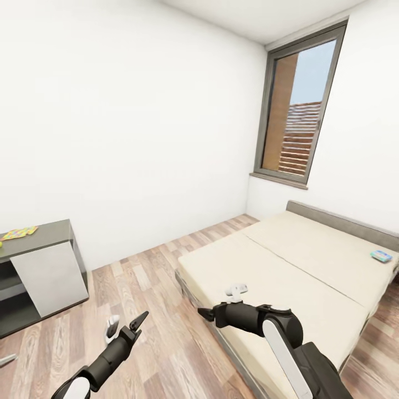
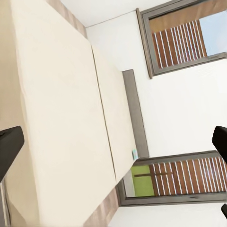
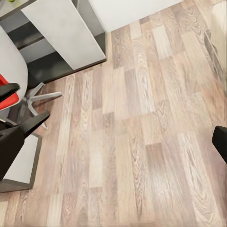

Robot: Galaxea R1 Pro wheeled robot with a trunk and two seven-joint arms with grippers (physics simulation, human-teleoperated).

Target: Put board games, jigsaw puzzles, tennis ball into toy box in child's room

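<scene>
The board game [image 1: 381, 255] lies on the bed [image 1: 288, 271], well beyond the right gripper [image 1: 221, 302], whose jaws stand apart, empty. Being judged thin, light and stiff, it should be pinched across one edge.

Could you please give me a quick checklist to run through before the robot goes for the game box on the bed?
1. Left gripper empty, fingers spread: ok.
2. Right gripper empty: ok; open or shut: open.
3. Board game lies flat on the bed near the headboard: ok.
4. Game within reach now: not ok, it looks too far.
5. Jigsaw puzzle on the table: ok.
</scene>
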